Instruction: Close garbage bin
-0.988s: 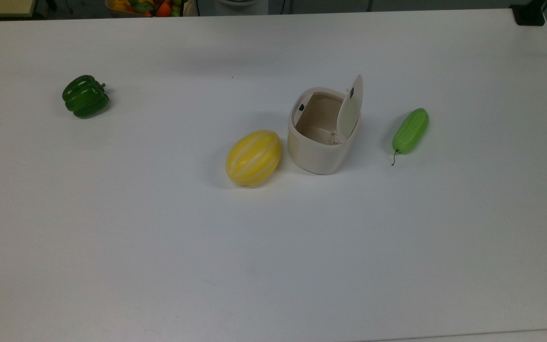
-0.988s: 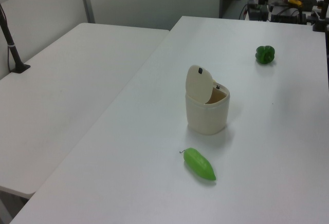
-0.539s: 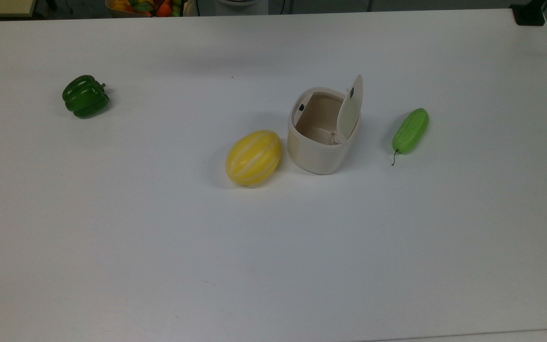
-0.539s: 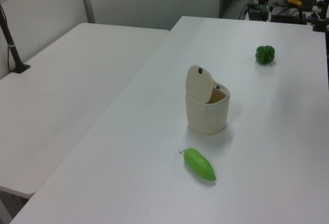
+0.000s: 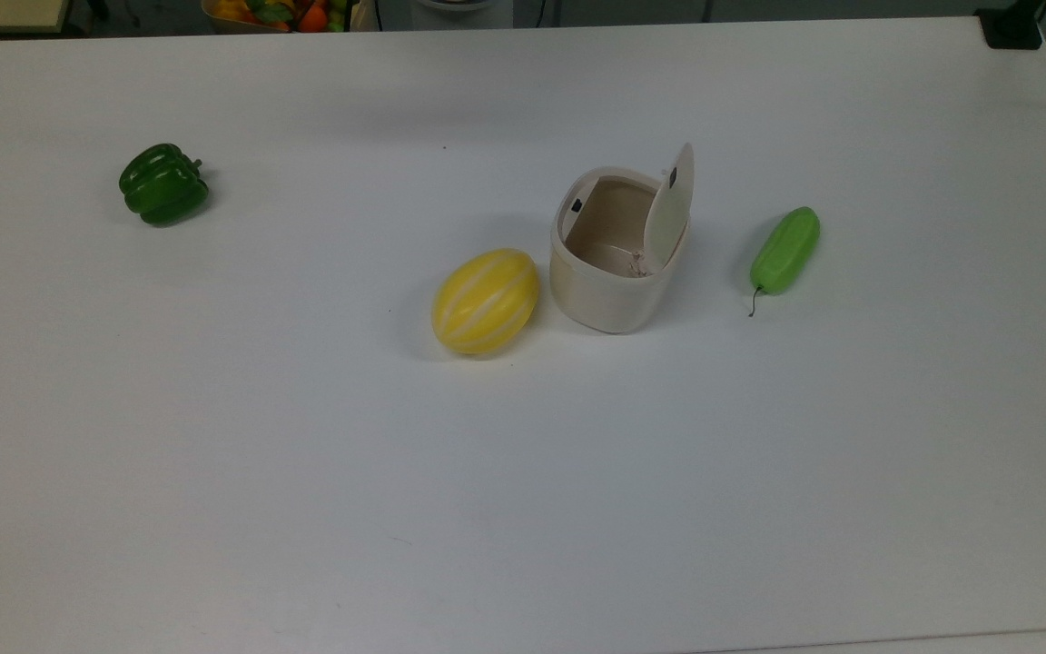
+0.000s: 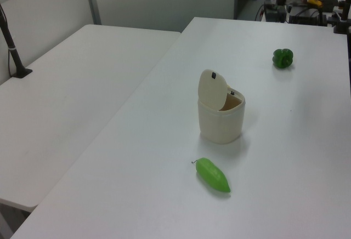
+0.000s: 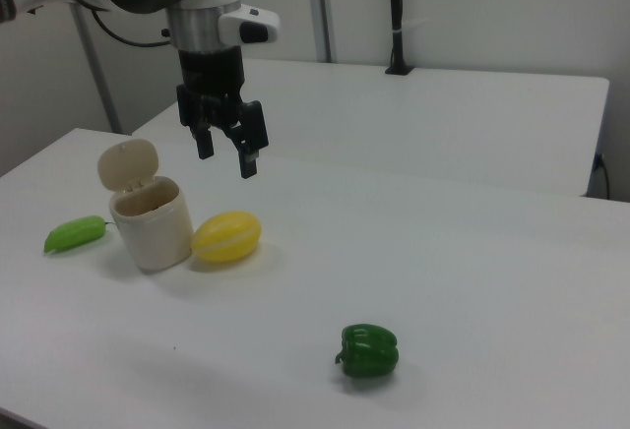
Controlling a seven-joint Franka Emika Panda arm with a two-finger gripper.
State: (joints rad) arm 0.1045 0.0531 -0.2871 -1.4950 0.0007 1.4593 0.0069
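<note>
Across the last second nothing in the top view or the left view has shifted: the garbage bin (image 5: 616,250) sits a little right of centre in the top view, on the white surface (image 5: 523,472), with its lid (image 5: 671,204) standing up just as it did a second ago, and the dark button (image 5: 577,205) showing at the far corner of the rim. The yellow melon (image 5: 485,301) lies just beside it on the top view's left, the light green fruit (image 5: 785,250) near on the right, and the green pepper (image 5: 163,184) well apart in the upper left. In the right view the end effector (image 7: 224,153) hangs above and to the right of the bin, fingers spread, empty. So closing has not begun; the approach to the lid seems the step in hand.
</note>
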